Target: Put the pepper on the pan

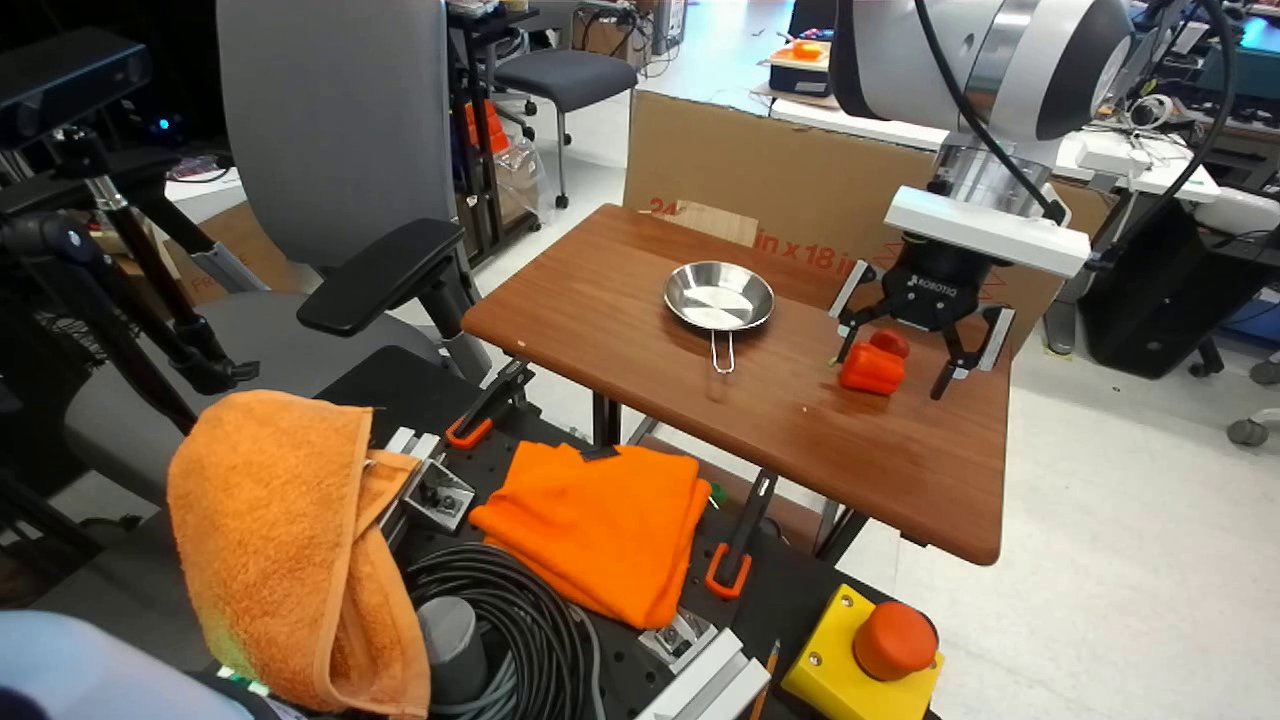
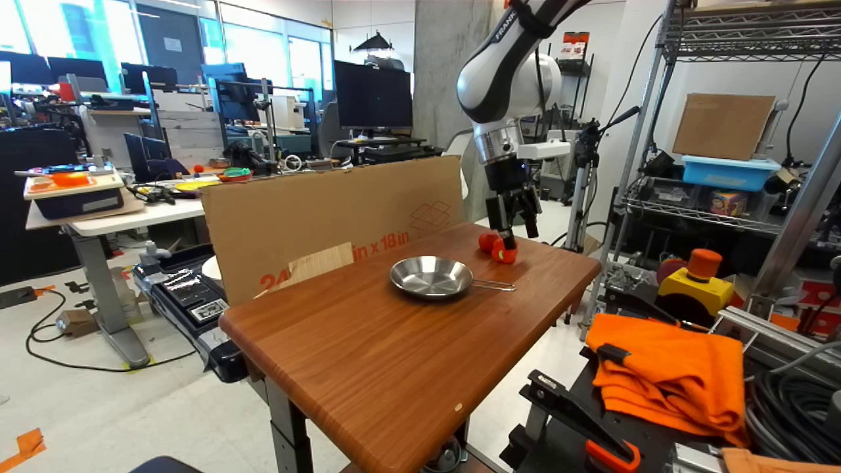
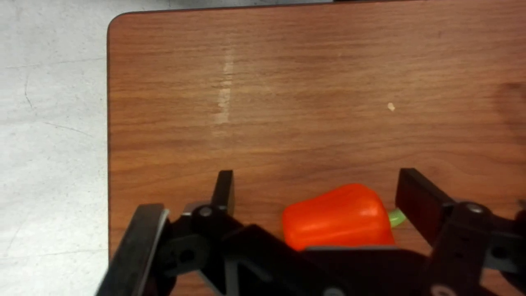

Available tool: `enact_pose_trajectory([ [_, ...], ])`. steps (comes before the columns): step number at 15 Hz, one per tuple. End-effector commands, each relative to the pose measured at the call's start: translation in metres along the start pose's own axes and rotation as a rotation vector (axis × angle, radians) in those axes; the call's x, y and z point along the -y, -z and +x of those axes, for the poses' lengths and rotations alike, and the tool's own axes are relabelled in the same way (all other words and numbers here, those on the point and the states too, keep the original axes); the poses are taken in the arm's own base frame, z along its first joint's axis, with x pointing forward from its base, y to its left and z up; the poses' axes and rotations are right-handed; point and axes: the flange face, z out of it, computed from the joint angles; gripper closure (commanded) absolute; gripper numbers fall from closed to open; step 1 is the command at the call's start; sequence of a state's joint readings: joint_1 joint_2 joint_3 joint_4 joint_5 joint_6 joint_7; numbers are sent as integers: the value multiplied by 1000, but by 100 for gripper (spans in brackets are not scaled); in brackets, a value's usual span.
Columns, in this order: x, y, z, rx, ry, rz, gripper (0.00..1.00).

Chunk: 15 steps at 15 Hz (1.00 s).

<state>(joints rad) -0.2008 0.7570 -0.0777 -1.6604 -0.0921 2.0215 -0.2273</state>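
"FRANK" read on arm [image 2: 509, 85], upper right; "ROBOTIQ" on gripper [image 1: 888, 380]. It points down, jaws spread either side of the bell pepper [image 3: 339, 218].

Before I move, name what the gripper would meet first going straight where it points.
Probably the orange-red pepper: the wrist view shows it within the span of the open gripper; depth is unclear, so the tabletop might come first.

Orange-red pepper [image 3: 337, 218] with green stem [image 3: 396, 218], silver pan [image 1: 720, 298], brown wood-grained table [image 2: 355, 348], mostly black tool [image 3: 318, 191]
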Motion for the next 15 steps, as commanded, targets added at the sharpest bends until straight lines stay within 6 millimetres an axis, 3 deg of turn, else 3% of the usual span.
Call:
enact_pose_trajectory([
  [1,-3,7,0,14,-26,1,25],
  [3,-4,8,0,14,-35,-3,34],
  [11,-7,9,0,13,-69,-4,97],
  [15,-9,9,0,12,-81,-6,100],
])
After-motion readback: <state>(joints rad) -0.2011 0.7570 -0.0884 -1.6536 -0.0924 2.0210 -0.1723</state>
